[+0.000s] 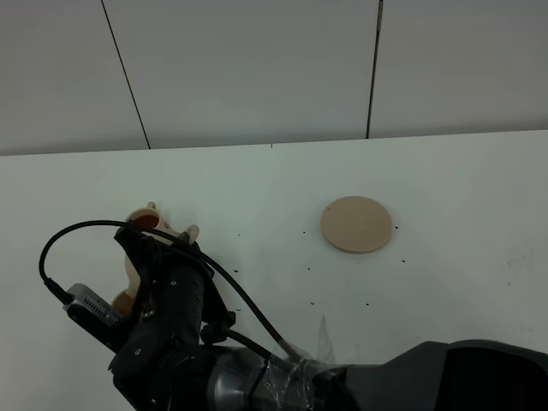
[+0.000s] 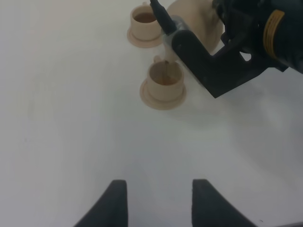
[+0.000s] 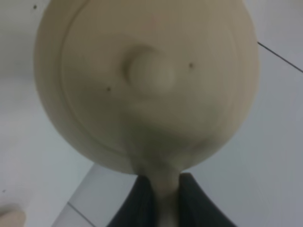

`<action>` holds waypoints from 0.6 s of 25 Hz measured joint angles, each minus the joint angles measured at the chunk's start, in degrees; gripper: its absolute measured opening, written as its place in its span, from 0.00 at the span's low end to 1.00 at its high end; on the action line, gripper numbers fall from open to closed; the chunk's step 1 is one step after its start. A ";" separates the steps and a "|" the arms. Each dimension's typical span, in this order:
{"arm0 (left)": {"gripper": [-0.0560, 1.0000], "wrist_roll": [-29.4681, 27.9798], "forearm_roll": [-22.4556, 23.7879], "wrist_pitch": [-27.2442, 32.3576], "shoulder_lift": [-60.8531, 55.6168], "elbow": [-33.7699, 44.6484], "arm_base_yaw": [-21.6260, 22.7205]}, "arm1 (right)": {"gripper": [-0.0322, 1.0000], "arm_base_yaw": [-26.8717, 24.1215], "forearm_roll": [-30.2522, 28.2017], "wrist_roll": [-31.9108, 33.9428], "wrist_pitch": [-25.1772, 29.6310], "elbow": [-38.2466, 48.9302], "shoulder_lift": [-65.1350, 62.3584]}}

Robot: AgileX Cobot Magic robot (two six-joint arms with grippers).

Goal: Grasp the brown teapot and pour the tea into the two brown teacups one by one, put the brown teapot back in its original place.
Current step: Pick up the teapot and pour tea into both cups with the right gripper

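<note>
Pinching the brown teapot [image 3: 147,80] by its loop handle with my right claw [image 3: 163,201]. Jaws are pressed on the handle from both sides, lid knob facing the wrist camera. Pot is off the tabletop [image 1: 445,282], near the left edge, with my arm reaching across from the front right corner. High view hides most of the pot behind my wrist, so I can't tell the tilt or whether the spout is over a cup.

Far teacup [image 2: 146,23]: brown liquid inside, looks filled. Near teacup [image 2: 164,80], just beside the pot: brown liquid too, level maybe lower. Each sits on its own small saucer. No stream visible.

My read: first pour done, second done or nearly so. Left to do: level the pot, carry it to the big round saucer [image 1: 357,224], which sits bare right of centre and well apart from the cups, then let go.

Left claw [image 2: 158,203]: spread, holding nothing, hovering over bare table on the front-edge side of the cups.
</note>
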 joint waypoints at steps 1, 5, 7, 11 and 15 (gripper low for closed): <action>0.42 0.00 0.00 0.00 0.00 0.00 0.00 | 0.12 0.00 -0.13 0.05 -0.06 0.00 0.00; 0.42 0.00 0.00 0.00 0.00 0.00 0.00 | 0.12 0.00 -0.14 0.05 -0.17 0.00 0.00; 0.42 0.00 0.00 0.00 0.00 0.00 0.00 | 0.12 0.00 -0.14 0.05 -0.16 0.00 0.00; 0.42 0.00 0.00 0.00 0.00 0.00 0.00 | 0.12 0.00 -0.19 -0.45 -0.16 0.00 0.00; 0.42 0.00 0.00 0.00 0.00 0.00 0.00 | 0.12 0.00 -0.19 -1.45 -0.35 0.00 0.00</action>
